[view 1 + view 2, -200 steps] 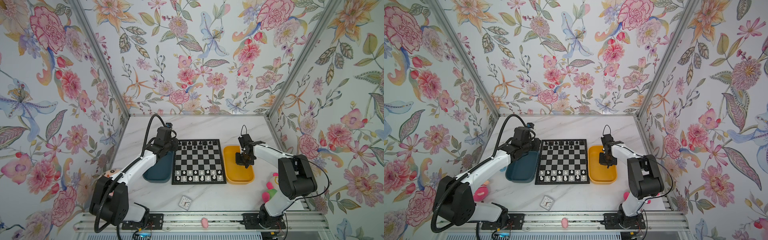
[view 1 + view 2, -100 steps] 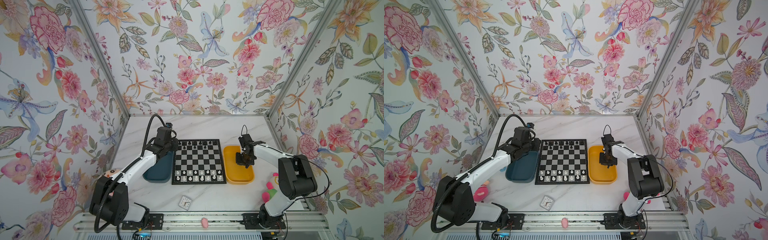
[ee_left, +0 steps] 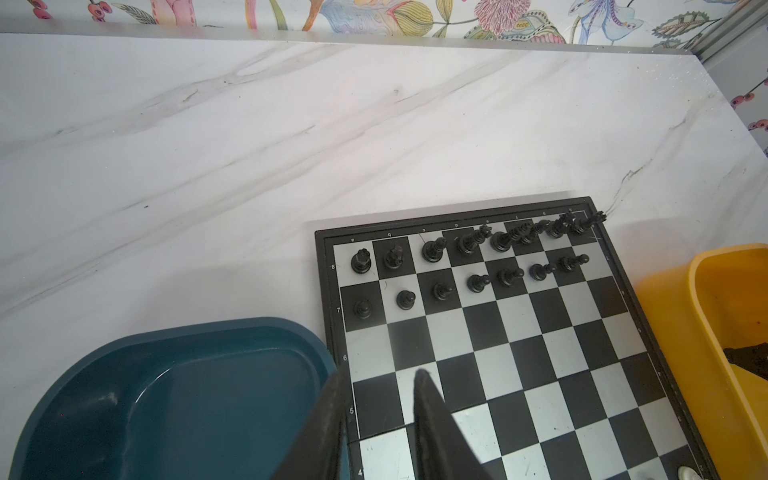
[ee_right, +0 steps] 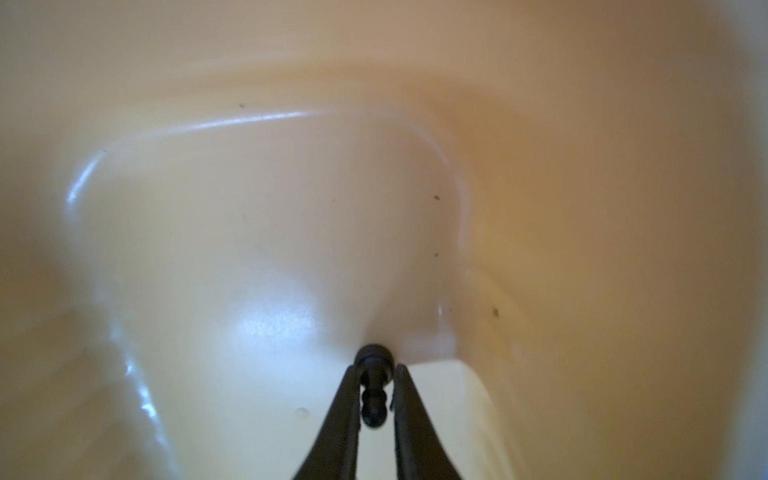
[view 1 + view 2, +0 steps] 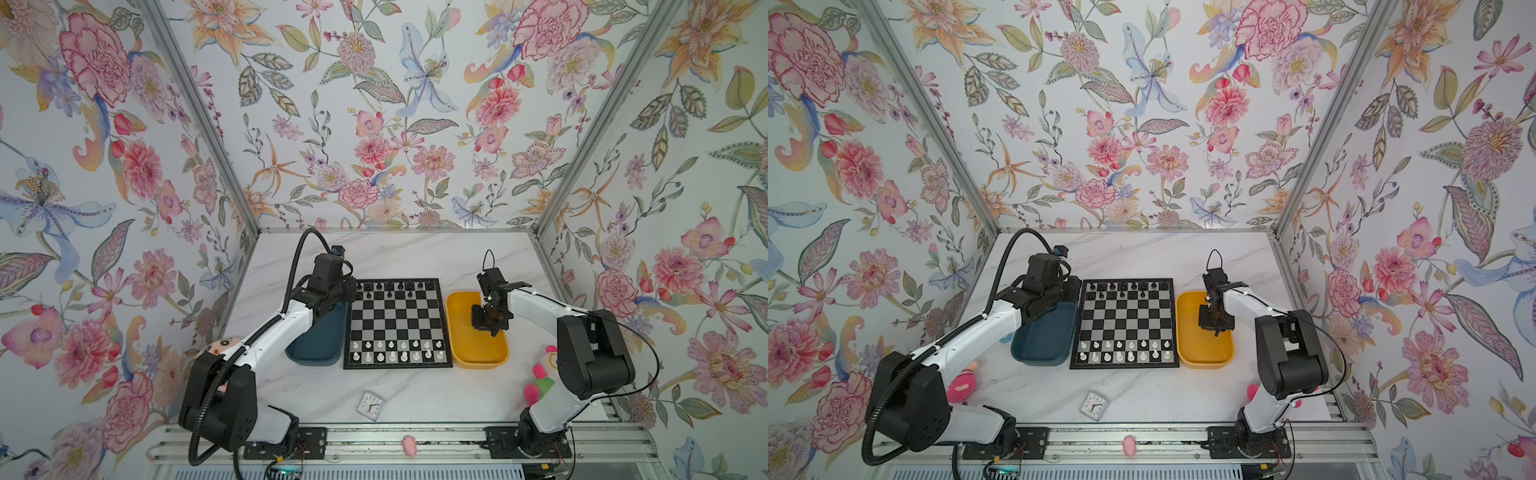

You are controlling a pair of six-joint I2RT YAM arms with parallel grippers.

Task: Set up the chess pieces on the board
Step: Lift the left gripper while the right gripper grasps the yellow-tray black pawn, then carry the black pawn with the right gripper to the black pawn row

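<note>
Lowest in both top views, a small square clock (image 5: 370, 403) lies on the marble bench (image 5: 415, 257), well apart from the board (image 5: 397, 320). Above the clock, the board sits flat at mid-frame. A dark teal tray (image 5: 316, 347) lies just beside its left edge and a yellow tray (image 5: 478, 353) just beside its right edge. The white pieces (image 5: 392, 350) stand upright in the two rows along the board's lower edge.

In the left wrist view, the left fingers (image 3: 328, 415) hang over the board's edge on the teal-tray side. They are a little apart with nothing between them, and the checks show through the gap. In both top views the right arm reaches down into the upper half of the yellow tray. The right wrist view shows the right fingers (image 4: 336, 415) clamped on a black pawn (image 4: 374, 399), its round base poking out past the tips. I cannot tell whether the pawn touches the tray floor.

Farthest up the board, the black pieces (image 5: 392, 289) fill the back row, and seven pawns stand in the row in front of it.
</note>
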